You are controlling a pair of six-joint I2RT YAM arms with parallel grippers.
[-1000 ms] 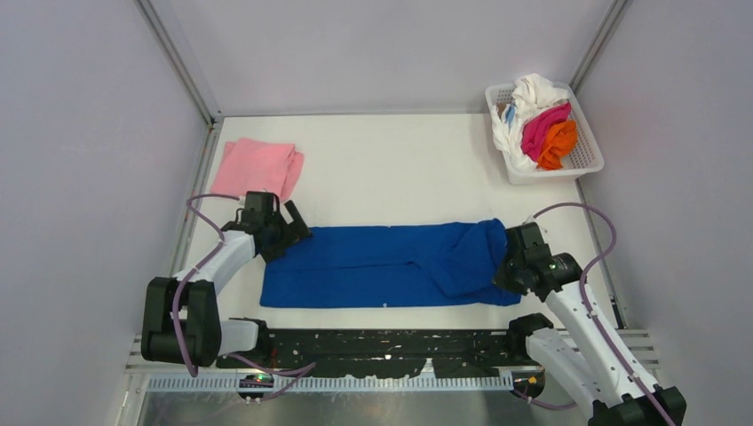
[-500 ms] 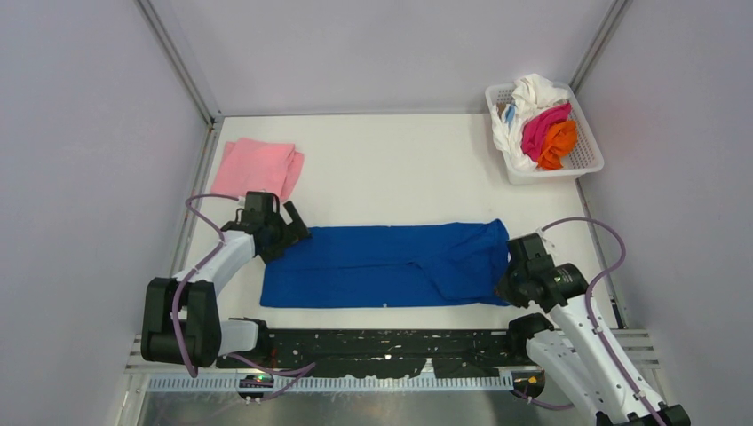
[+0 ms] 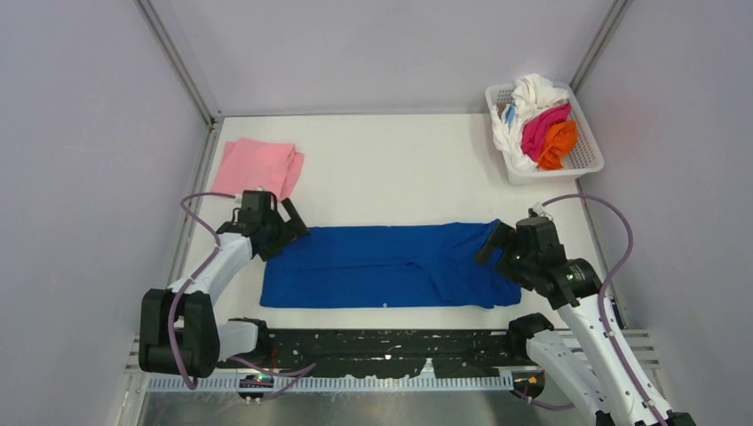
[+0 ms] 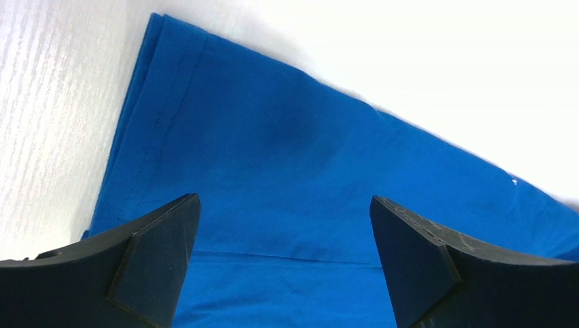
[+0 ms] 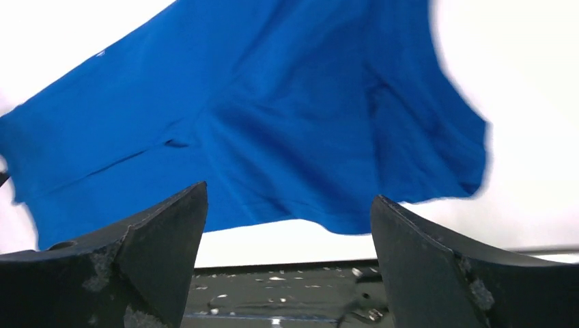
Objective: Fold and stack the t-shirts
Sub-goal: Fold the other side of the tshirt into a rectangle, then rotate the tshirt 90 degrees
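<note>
White tabletop [image 3: 391, 160] is filling the space between pale walls, and its widest bare stretch is lying across the far middle, between the folded pink t-shirt [image 3: 259, 166] sitting close to the left wall and the white mesh basket [image 3: 590, 163] tucked into the far right corner. The basket is holding a white t-shirt [image 3: 535, 91], a magenta t-shirt [image 3: 543, 127] and an orange t-shirt [image 3: 559, 142], all bunched up. The blue t-shirt [image 3: 382, 264] is lying as a long flat band across the near half of the table, its near edge running just beside the black rail [image 3: 382, 344] at the front. The left arm is reaching forward and inward from its base, and the left gripper [image 3: 286, 232] is sitting low at the band's far left corner with its jaws spread wide, holding nothing. The right arm is bending up from its base and leaning inward, and the right gripper [image 3: 499, 257] is hanging over the rumpled right end of the blue cloth, jaws gaping wide and holding nothing. Little room is showing between either arm and its side wall.
</note>
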